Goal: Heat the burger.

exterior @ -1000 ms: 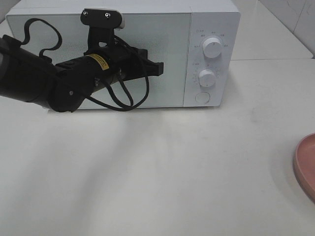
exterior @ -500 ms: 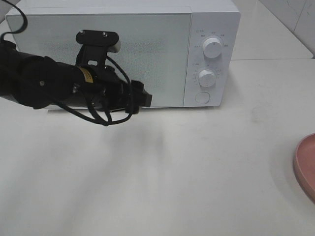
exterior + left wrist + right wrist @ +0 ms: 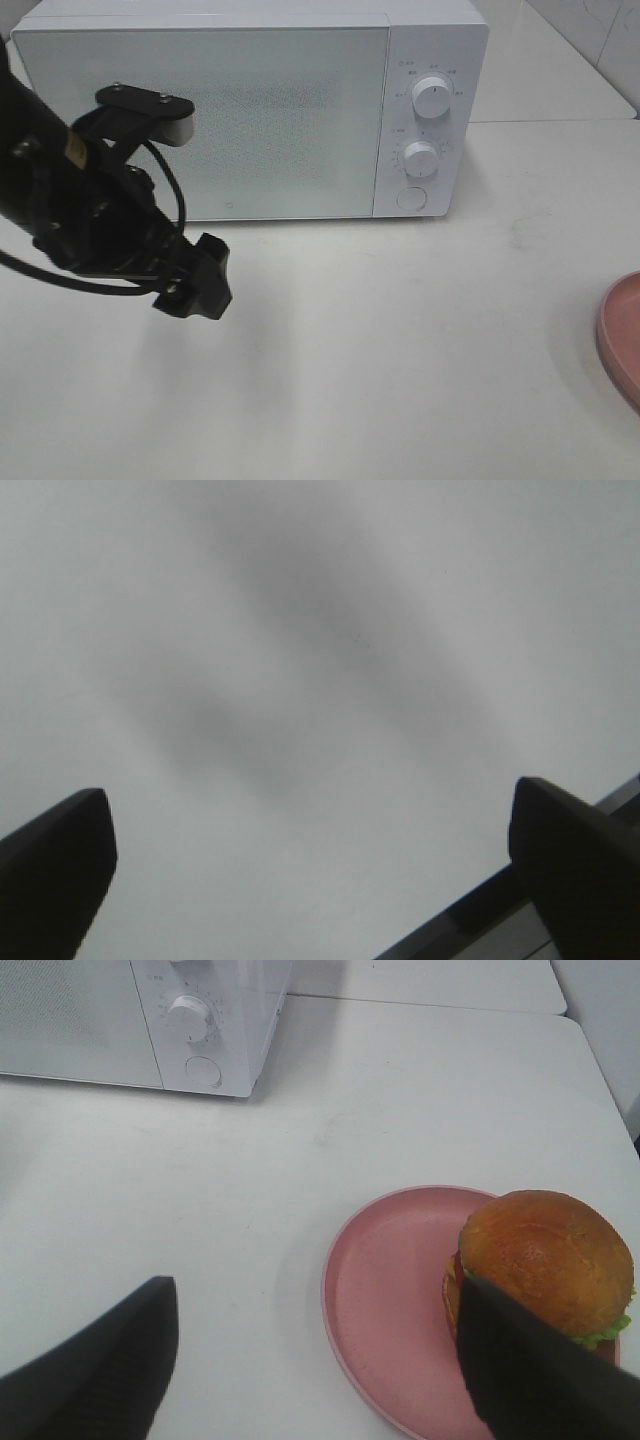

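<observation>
Both grippers stood with jaws apart, holding nothing: left gripper (image 3: 310,865) over the white table (image 3: 420,340), right gripper (image 3: 315,1365) above the burger (image 3: 545,1260) on its pink plate (image 3: 385,1295)

1. I can read no text anywhere from my station.
2. The microwave (image 3: 250,110) has small marks around its upper dial (image 3: 432,97) and lower dial (image 3: 421,159), all too tiny to make out.
3. The left arm (image 3: 70,200) shows a yellow label, unreadable.

Counted one microwave (image 3: 250,110) with two knobs (image 3: 432,97) and one button (image 3: 410,199); one burger (image 3: 545,1265); one pink plate (image 3: 390,1305); two hands (image 3: 310,880).
</observation>
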Controlling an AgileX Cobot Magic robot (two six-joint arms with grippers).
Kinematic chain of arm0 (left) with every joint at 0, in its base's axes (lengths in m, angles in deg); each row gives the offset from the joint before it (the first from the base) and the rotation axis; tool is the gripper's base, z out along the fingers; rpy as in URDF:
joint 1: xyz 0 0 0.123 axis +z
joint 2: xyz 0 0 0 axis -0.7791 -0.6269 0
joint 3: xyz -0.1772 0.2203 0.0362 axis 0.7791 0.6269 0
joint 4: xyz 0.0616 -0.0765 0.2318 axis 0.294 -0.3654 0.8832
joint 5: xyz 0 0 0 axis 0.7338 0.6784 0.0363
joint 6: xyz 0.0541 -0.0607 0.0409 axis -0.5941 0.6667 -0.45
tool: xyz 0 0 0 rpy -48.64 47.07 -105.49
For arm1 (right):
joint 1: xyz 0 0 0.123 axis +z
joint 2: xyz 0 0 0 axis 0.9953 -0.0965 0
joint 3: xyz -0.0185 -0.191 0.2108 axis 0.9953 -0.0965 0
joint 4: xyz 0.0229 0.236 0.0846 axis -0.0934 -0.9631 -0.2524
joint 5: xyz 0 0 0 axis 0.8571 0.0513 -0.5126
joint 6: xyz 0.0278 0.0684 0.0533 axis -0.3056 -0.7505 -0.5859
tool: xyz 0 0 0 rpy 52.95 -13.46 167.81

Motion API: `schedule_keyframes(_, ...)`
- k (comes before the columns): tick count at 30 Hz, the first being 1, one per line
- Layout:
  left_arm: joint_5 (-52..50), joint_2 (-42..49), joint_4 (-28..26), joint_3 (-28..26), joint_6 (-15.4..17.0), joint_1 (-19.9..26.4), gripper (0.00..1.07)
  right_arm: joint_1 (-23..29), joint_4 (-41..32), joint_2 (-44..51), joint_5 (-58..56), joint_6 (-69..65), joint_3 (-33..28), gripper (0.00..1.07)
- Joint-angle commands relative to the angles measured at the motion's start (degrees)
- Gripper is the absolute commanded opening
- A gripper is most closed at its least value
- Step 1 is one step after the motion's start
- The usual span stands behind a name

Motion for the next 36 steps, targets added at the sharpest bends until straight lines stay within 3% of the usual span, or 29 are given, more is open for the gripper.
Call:
schedule_keyframes(1, 7.96, 5.39, 3.27, 0.11, 2.58, 1.03, 1.01, -0.34, 0.11, 1.55, 0.00, 0.17, -0.11, 0.75)
schedule_keyframes(3, 9.40, 6.47, 3.55, 0.11, 3.67, 1.83, 1.01, -0.34, 0.11, 1.55, 0.00, 0.17, -0.11, 0.75)
schedule_keyframes(4, 11.97, 8.19, 4.13, 0.11, 4.70, 4.93, 1.01, -0.34, 0.11, 1.55, 0.00, 0.17, -0.11, 0.75)
schedule_keyframes(5, 11.97, 8.19, 4.13, 0.11, 4.70, 4.93, 1.01, -0.34, 0.11, 1.55, 0.00, 0.17, -0.11, 0.75)
schedule_keyframes(6, 14.61, 10.14, 3.78, 0.11, 4.64, 9.00, 1.01, -0.34, 0.11, 1.55, 0.00, 0.17, -0.11, 0.75)
schedule_keyframes(8, 15.58, 10.89, 3.78, 0.11, 4.47, 10.77, 1.01, -0.34, 0.11, 1.55, 0.00, 0.17, -0.11, 0.75)
schedule_keyframes(10, 19.08, 13.69, 3.72, 0.11, 2.75, 17.70, 1.01, -0.34, 0.11, 1.55, 0.00, 0.17, -0.11, 0.75)
schedule_keyframes(11, 19.08, 13.69, 3.72, 0.11, 2.75, 17.70, 1.01, -0.34, 0.11, 1.55, 0.00, 0.17, -0.11, 0.75)
schedule_keyframes(13, 23.09, 16.84, 3.72, 0.11, -0.63, 27.33, 1.01, -0.34, 0.11, 1.55, 0.00, 0.17, -0.11, 0.75)
schedule_keyframes(16, 23.84, 17.65, 3.72, 0.11, -1.03, 29.79, 1.01, -0.34, 0.11, 1.55, 0.00, 0.17, -0.11, 0.75)
schedule_keyframes(18, 25.67, 20.57, 1.66, 0.11, -0.63, 37.07, 1.01, -0.34, 0.11, 1.55, 0.00, 0.17, -0.11, 0.75)
schedule_keyframes(21, 27.90, 23.09, 0.63, 0.97, -0.97, 40.62, 1.00, -0.34, 0.11, 1.55, 0.00, 0.17, -0.11, 0.75)
schedule_keyframes(24, 28.59, 24.12, 0.69, 1.72, -1.03, 41.14, 1.00, -0.34, 0.11, 1.55, 0.00, 0.17, -0.11, 0.75)
schedule_keyframes(32, 28.07, 38.50, 0.69, 15.53, -1.03, 41.20, 1.00, -0.34, 0.11, 1.55, 0.00, 0.17, -0.11, 0.75)
schedule_keyframes(36, 26.07, 44.46, 0.74, 18.79, -1.15, 41.20, 1.00, -0.34, 0.11, 1.55, 0.00, 0.17, -0.11, 0.75)
